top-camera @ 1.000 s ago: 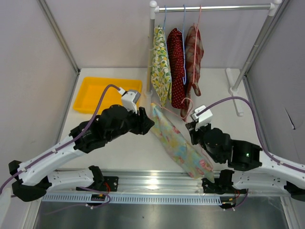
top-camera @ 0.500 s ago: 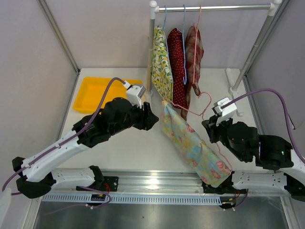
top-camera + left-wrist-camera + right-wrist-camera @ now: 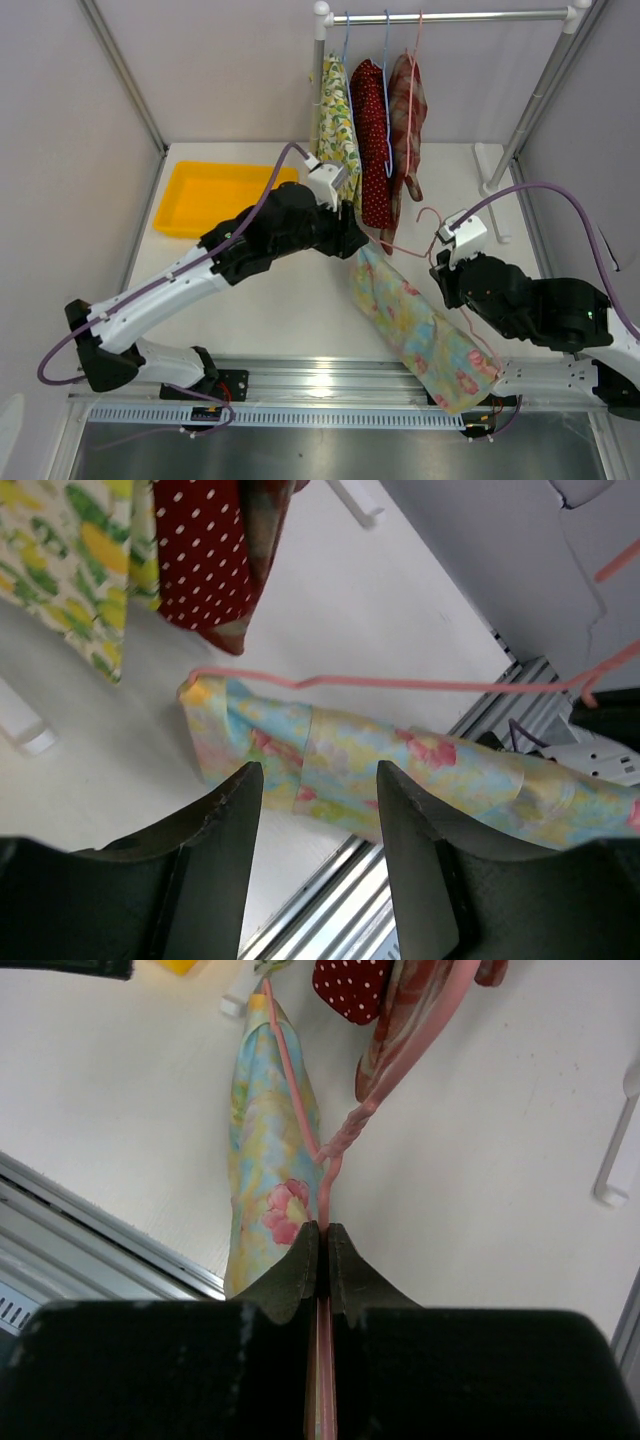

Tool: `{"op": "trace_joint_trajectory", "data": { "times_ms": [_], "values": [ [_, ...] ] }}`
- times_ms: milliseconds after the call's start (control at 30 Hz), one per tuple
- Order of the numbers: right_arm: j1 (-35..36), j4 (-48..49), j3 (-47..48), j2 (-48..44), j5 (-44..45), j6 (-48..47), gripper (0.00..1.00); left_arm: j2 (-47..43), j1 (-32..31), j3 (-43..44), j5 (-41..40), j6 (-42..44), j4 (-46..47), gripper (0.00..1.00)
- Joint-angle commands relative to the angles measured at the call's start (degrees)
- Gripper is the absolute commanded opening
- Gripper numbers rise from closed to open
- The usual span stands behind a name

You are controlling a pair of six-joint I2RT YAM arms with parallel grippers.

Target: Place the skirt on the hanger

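The skirt (image 3: 420, 325), pastel floral cloth, hangs slantwise on a thin pink hanger (image 3: 428, 218) above the table's front right. In the right wrist view my right gripper (image 3: 322, 1228) is shut on the hanger's wire (image 3: 342, 1140), with the skirt (image 3: 262, 1130) draped below and to the left. My right gripper (image 3: 443, 266) sits beside the skirt's upper edge. My left gripper (image 3: 352, 240) is at the skirt's top left corner. In the left wrist view the left gripper (image 3: 315, 780) is open; the skirt (image 3: 420, 765) and hanger wire (image 3: 400, 685) lie beyond its fingertips, with nothing between them.
A clothes rack (image 3: 450, 16) at the back carries a lemon-print garment (image 3: 337, 140), a red polka-dot one (image 3: 373, 140) and a reddish-brown plaid one (image 3: 408, 120) on hangers. A yellow tray (image 3: 190, 205) lies at the back left. Rack feet (image 3: 492, 185) stand at the right.
The right arm has carried the hanger and skirt rightward and higher. The left arm has followed to the right, toward the rack, staying open at the skirt's top corner.
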Motion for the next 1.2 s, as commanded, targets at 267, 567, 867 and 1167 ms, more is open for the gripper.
{"op": "trace_joint_trajectory", "data": {
  "times_ms": [267, 567, 867, 1167],
  "values": [
    [-2.67, -5.56, 4.25, -0.52, 3.15, 3.73, 0.00, 19.19, 0.53, 10.51, 10.58, -1.60, 21.86, 0.55],
    [-5.57, -4.15, 2.94, 0.70, 2.97, 1.89, 0.00, 33.08, 1.93, 21.68, 9.27, -4.94, 23.97, 0.56],
    [-12.51, -0.29, 0.92, 1.41, -2.12, -1.98, 0.00, 36.08, 6.15, 22.48, -1.96, -8.55, 21.26, 0.54],
    [-18.57, 0.94, -0.84, 1.41, -3.80, -3.56, 0.00, 32.04, 9.57, 16.86, -6.73, -8.19, 19.49, 0.53]
  ]
}}
